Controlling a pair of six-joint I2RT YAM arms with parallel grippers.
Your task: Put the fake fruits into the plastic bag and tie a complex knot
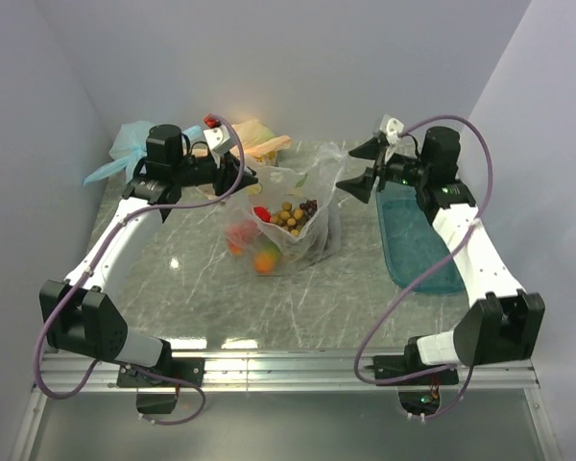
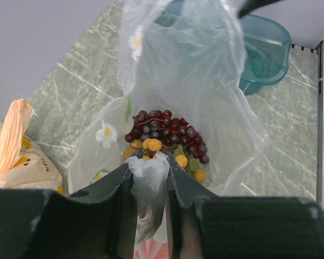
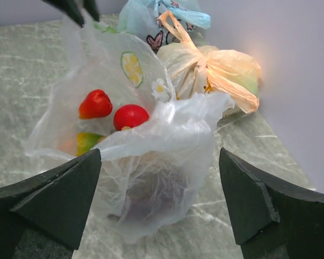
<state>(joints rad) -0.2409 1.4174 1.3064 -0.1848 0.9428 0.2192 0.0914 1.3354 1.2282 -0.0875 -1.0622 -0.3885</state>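
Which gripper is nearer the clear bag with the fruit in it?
Left. The left gripper is on the clear bag itself, its jaws pinching a bunched fold of the plastic. The right gripper stands open on the bag's other side, facing it and gripping nothing.

Open along near edge of table (image 1: 192, 312). Blocked mid-table by plastic bag (image 1: 302, 235), at far left corner by blue bag (image 1: 125, 144), at far edge by orange bag (image 1: 262, 142), along right edge by teal tray (image 1: 415, 240).
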